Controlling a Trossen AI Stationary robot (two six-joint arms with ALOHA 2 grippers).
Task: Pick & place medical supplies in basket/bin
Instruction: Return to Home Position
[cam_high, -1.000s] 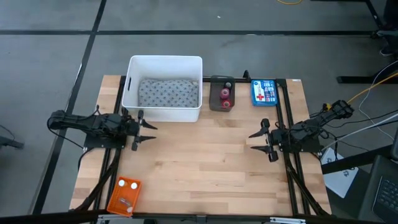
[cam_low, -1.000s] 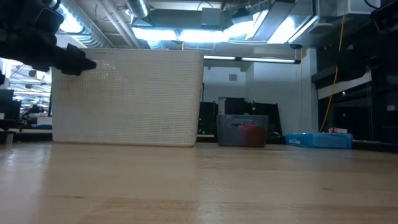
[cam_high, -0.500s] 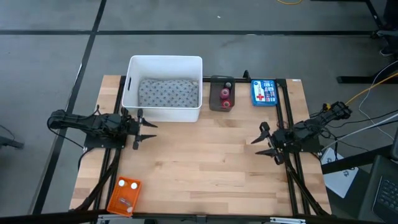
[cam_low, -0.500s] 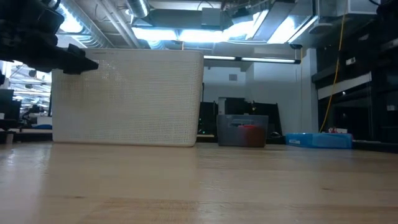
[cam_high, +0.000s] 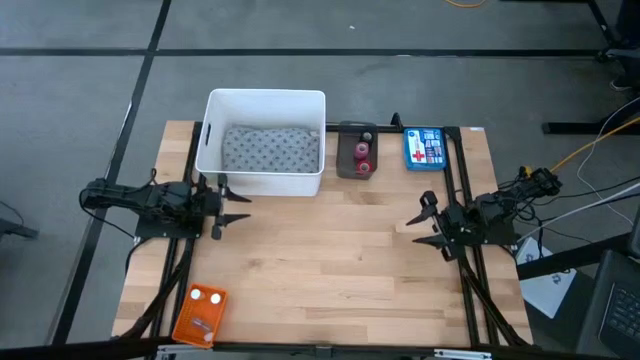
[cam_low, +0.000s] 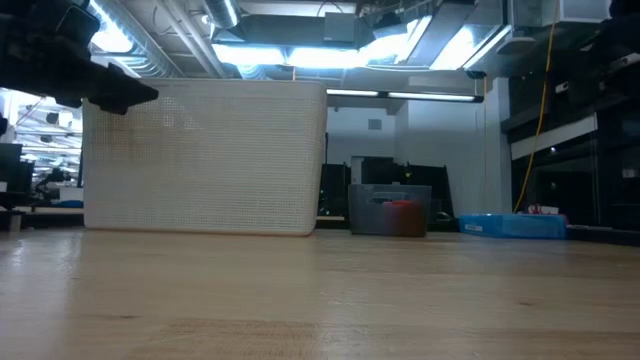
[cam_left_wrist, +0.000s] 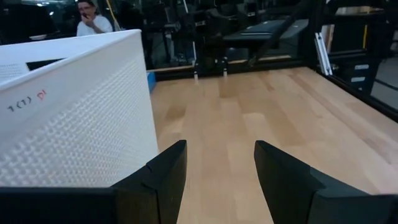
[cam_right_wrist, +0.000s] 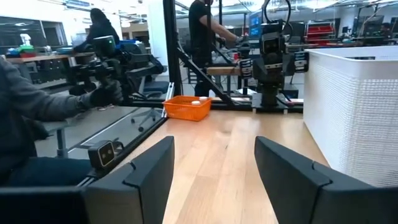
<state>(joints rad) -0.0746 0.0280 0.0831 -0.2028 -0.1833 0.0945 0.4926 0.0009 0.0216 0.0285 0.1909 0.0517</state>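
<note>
Left gripper (cam_high: 238, 208) wide, empty; white tub (cam_high: 265, 95) just beside it. Right gripper (cam_high: 412, 231) wide, empty. Sorting seems done, so both sit parked.

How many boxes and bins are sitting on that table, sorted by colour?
White tub: 1
Dark bin: 1
Orange basket: 1
Blue box: 1
Total: 4
</note>
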